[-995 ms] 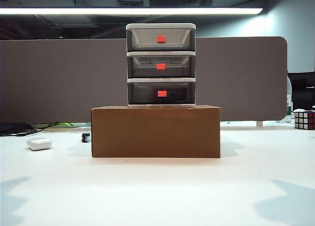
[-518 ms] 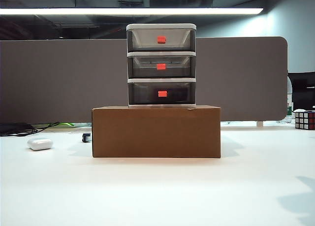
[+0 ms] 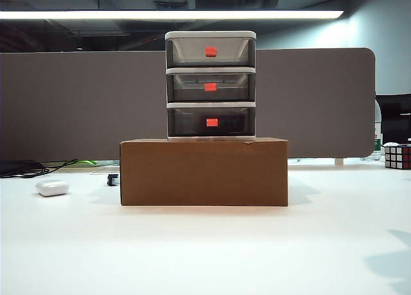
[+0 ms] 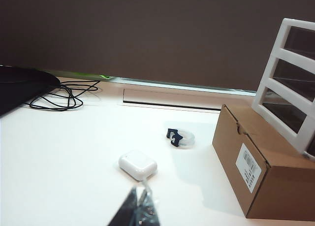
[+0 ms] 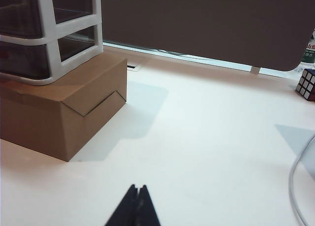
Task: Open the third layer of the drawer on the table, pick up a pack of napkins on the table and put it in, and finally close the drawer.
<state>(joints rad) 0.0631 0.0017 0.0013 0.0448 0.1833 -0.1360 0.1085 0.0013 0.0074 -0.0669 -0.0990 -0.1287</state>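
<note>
change: shadow at table (image 3: 205,256) front left gone since earlier; drawer unit (image 3: 210,85) unmoved
drawer: on cardboard box (image 3: 203,171), third layer (image 3: 210,121) closed
handling: light plastic tray, hook small red handle (image 3: 212,122)
napkins: not in view
left gripper (image 4: 140,206): jaws pressed together, empty, near white case (image 4: 138,164)
right gripper (image 5: 137,200): pressed together, empty, over bare table

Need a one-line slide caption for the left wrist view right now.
Left gripper, jaws shut, above the table near a white case; drawer on cardboard box beyond.
</note>
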